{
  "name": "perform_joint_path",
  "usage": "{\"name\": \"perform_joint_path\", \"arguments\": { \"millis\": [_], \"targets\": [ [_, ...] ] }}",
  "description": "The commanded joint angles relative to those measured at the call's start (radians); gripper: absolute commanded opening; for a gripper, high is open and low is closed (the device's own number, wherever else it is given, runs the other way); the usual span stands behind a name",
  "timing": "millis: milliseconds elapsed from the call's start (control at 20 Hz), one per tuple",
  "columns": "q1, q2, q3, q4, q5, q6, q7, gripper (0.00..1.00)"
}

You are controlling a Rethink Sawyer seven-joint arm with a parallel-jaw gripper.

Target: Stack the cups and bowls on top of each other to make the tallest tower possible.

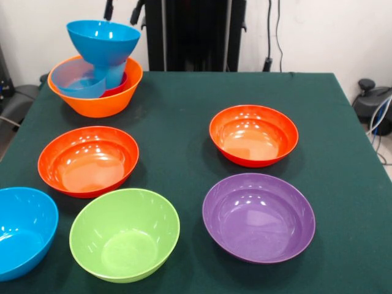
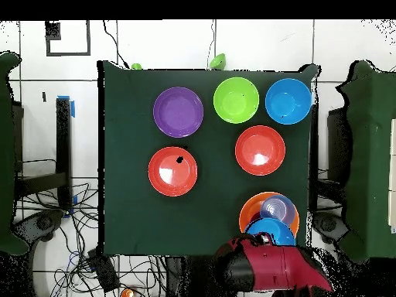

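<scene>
An orange bowl [image 1: 95,101] [image 2: 251,210] stands at the table's far left corner. In it are a pale blue translucent bowl [image 1: 72,76] [image 2: 278,207] leaning on its side, a small red cup [image 1: 120,86] and a light-blue tumbler [image 1: 114,73]. A blue bowl [image 1: 103,38] [image 2: 272,232] sits upright on the tumbler. My gripper [image 1: 123,11] hangs just above this blue bowl, its fingers [image 1: 109,9] apart and empty. Loose on the table are two red-orange bowls [image 1: 89,160] [image 1: 253,135], a purple bowl [image 1: 258,217], a lime green bowl [image 1: 124,234] and another blue bowl [image 1: 21,231].
The red arm [image 2: 267,267] reaches over the table edge by the stack. The black pedestal [image 1: 196,33] stands behind the table. The dark green table [image 1: 184,116] has bare cloth between the stack and the far red-orange bowl.
</scene>
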Motion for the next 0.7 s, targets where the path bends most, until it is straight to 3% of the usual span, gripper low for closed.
{"name": "perform_joint_path", "arguments": {
  "millis": [50, 550, 700],
  "targets": [
    [0.043, -0.116, 0.132, 0.071, 0.108, 0.219, -0.128, 1.00],
    [0.139, -0.181, 0.145, 0.067, 0.194, 0.370, -0.071, 1.00],
    [0.138, -0.178, 0.181, 0.087, 0.292, 0.347, -0.041, 1.00]
  ]
}}
